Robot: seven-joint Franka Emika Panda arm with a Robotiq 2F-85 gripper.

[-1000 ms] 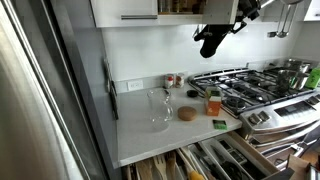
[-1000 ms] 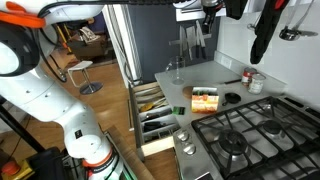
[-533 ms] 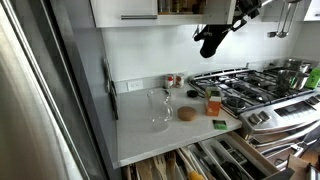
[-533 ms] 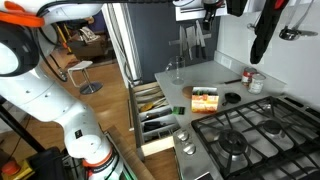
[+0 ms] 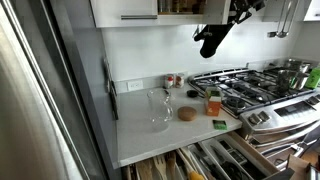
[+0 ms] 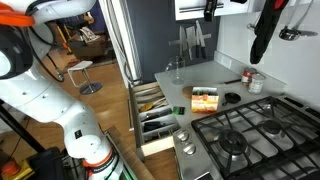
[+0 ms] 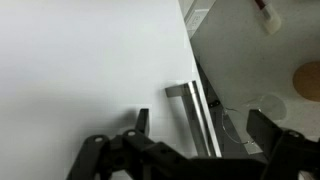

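Overhead, gripper (image 7: 200, 122) open and empty by cabinet handle (image 7: 193, 112), clear glass (image 5: 160, 108) on counter (image 5: 140, 140), utensils (image 6: 155, 120) in drawer (image 6: 160, 146).

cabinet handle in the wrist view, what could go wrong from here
The open fingers frame the cabinet handle; closing off-centre could slip off the thin bar or scrape the door. The glass stands on the counter below, so a careless descent might knock it.
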